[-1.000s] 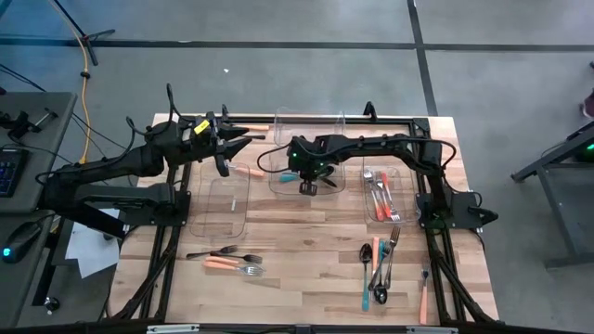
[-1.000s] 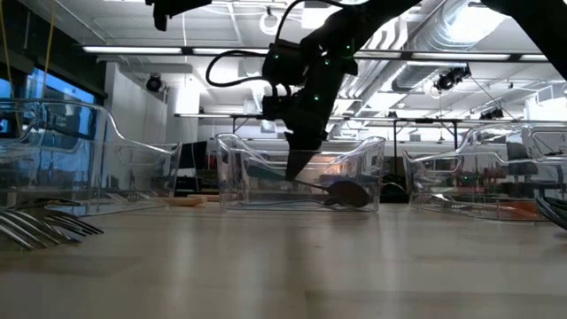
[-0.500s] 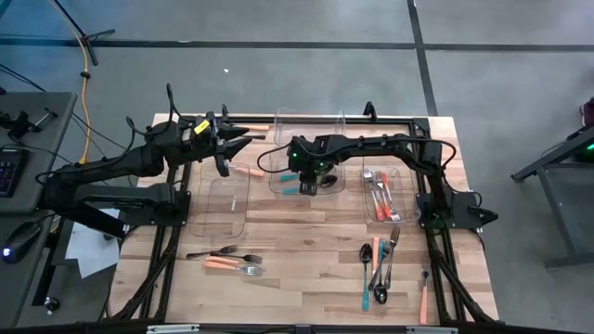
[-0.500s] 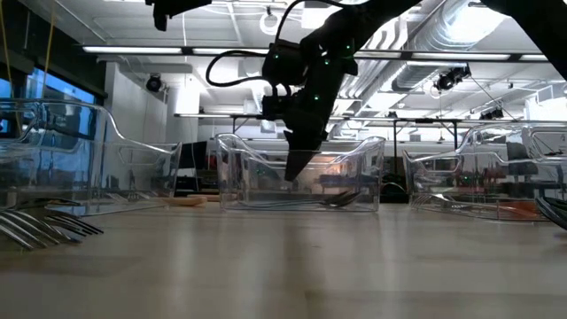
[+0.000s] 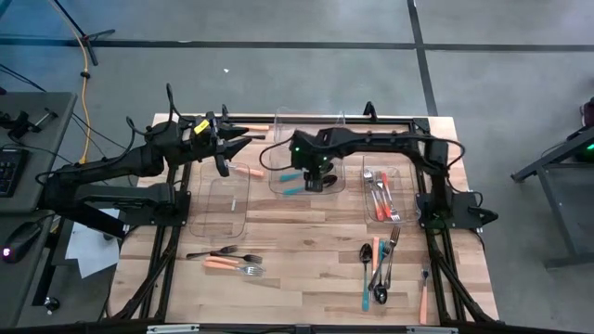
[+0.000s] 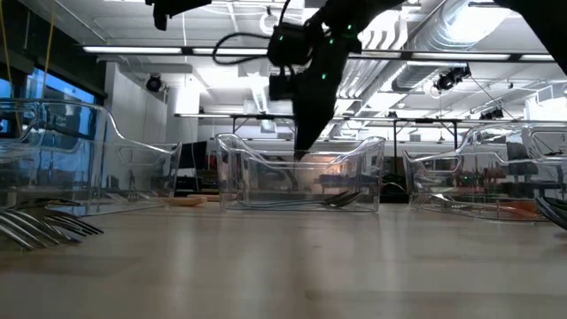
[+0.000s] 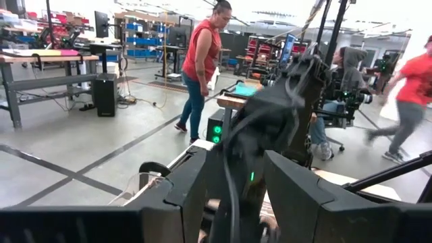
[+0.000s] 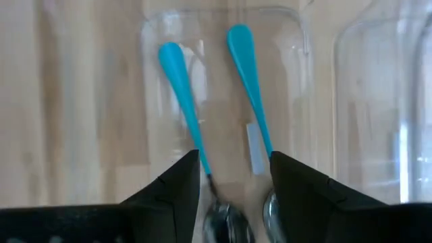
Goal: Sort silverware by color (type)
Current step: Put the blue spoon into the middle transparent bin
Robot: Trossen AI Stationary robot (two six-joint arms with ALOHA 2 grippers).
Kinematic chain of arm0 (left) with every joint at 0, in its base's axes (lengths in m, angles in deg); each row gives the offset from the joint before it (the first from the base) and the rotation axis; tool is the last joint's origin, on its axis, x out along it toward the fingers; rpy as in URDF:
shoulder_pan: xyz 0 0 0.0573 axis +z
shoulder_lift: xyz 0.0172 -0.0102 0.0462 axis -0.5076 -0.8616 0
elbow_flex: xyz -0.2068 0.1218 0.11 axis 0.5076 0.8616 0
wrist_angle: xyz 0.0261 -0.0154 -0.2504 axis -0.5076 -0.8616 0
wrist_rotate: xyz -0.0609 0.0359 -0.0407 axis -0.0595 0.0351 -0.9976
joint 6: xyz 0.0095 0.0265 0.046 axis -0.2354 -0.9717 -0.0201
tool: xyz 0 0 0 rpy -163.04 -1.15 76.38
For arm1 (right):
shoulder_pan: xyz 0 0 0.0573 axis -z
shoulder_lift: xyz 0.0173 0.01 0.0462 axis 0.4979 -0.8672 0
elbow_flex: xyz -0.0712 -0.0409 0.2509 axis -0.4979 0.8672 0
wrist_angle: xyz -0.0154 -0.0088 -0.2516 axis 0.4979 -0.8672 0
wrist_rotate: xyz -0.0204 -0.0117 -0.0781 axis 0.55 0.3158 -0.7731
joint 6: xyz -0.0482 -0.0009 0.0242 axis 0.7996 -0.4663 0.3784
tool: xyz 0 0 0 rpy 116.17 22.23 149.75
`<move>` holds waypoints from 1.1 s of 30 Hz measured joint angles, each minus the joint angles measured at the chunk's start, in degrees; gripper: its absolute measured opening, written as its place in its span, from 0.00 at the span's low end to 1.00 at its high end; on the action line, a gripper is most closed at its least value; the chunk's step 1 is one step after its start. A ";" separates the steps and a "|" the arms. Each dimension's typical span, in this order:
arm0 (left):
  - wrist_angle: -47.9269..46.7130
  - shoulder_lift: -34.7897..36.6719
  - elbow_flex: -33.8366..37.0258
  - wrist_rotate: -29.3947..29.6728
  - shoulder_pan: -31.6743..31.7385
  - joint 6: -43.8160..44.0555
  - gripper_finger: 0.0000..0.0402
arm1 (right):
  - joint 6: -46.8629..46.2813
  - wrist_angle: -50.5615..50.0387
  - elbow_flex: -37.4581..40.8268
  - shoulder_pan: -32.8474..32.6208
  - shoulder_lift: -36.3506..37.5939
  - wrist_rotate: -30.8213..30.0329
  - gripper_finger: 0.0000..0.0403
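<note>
Two teal-handled spoons [image 8: 181,88] [image 8: 250,81] lie flat, side by side, on the floor of the middle clear bin [image 5: 278,158]. My right gripper [image 8: 234,182] hangs open just above their bowl ends, pointing steeply down and touching nothing; the low view shows it [image 6: 299,152] above the bin's rim. My left gripper [image 5: 239,139] waits open and level, high over the table's far left. More silverware lies loose near the front edge, in a left group [image 5: 227,260] and a right group [image 5: 379,269].
A right clear bin [image 5: 401,172] holds orange-handled pieces. A left clear bin [image 5: 209,209] stands beside the middle one. One orange-handled piece [image 5: 249,171] lies between those two bins and another [image 5: 424,299] lies at the front right. People move about in the room behind.
My right gripper has opened and let go of a teal-handled spoon. The spoon, held tilted a second ago with its bowl on the bin floor, now lies flat in the middle bin. The gripper has then risen above the bin's rim.
</note>
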 joint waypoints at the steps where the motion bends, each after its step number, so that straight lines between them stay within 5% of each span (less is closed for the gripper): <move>1: 0.04 0.01 0.00 0.00 0.00 -0.04 0.34 | -0.23 -0.92 0.02 0.19 1.16 1.14 0.41; 9: 0.00 0.00 0.00 -0.13 -0.04 0.85 0.34 | -4.26 3.04 11.99 1.19 16.69 6.31 0.41; 17: 0.81 0.00 0.41 -3.50 -0.13 2.32 0.34 | -21.72 27.57 38.56 -0.11 39.01 6.10 0.41; 21: 10.02 -0.06 5.53 -5.36 -0.17 5.00 0.34 | -28.34 43.77 47.63 -1.67 46.91 6.12 0.41; 26: 22.82 -0.15 12.83 -5.95 -0.20 8.51 0.34 | -29.57 61.84 54.03 -3.30 52.18 6.10 0.41; 33: 21.16 -0.17 15.43 -5.94 -0.24 8.51 0.34 | -29.08 66.90 54.77 -3.49 53.05 6.30 0.41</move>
